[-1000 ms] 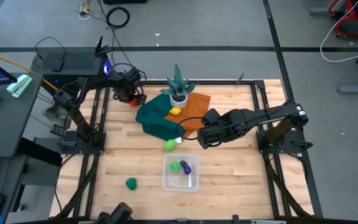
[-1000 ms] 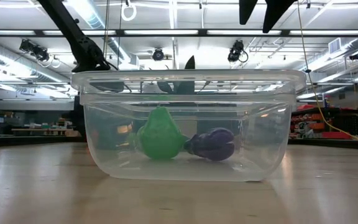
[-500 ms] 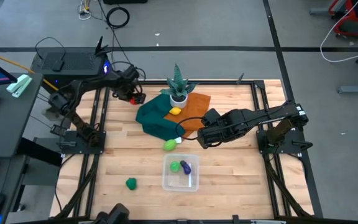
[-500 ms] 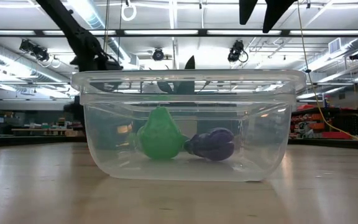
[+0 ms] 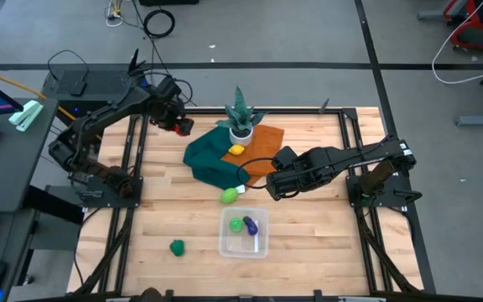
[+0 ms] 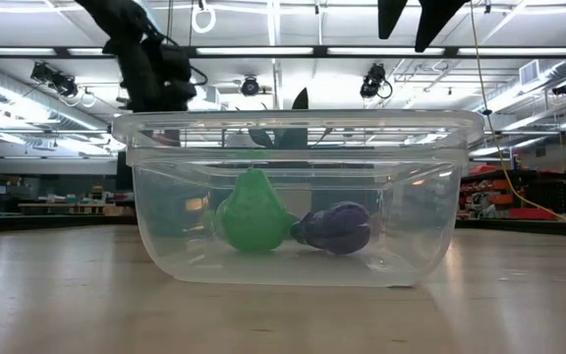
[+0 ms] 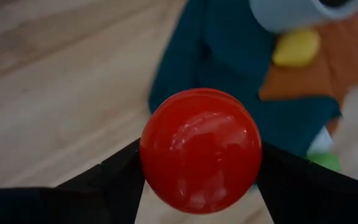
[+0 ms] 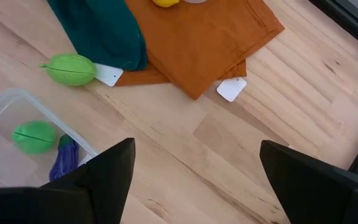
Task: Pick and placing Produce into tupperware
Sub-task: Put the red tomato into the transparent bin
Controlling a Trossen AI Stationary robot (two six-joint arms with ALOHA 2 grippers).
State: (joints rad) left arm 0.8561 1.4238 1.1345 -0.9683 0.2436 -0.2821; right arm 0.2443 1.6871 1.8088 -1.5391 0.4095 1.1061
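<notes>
My left gripper [image 5: 179, 124] is at the table's far left, shut on the red produce [image 7: 199, 149], a glossy ball held above the wood. The clear tupperware [image 5: 225, 247] stands near the front edge with a green produce [image 6: 254, 214] and a purple produce [image 6: 337, 228] lying on its floor. One green produce [image 5: 229, 195] lies on the wood beside the teal cloth, and another [image 5: 177, 247] lies left of the tub. A yellow produce [image 5: 236, 150] rests on the orange cloth. My right gripper [image 8: 194, 155] hangs open above the table's middle right, holding nothing. My left gripper pinches the red ball between its two fingers, one on each of the ball's opposite sides [image 7: 151, 158]. The fingers slant steeply down from above. The ball is lifted clear of the table.
A spiky green plant in a white pot [image 5: 241, 117] stands at the far middle on a teal cloth [image 5: 208, 164] and an orange cloth [image 5: 262, 155]. White tags [image 8: 231, 88] lie at the cloth edges. Bare wood lies around the tub and at the right.
My left gripper has gone up with the red produce held between its fingers, lifting it higher above the table's far left corner. The right arm has kept still.
</notes>
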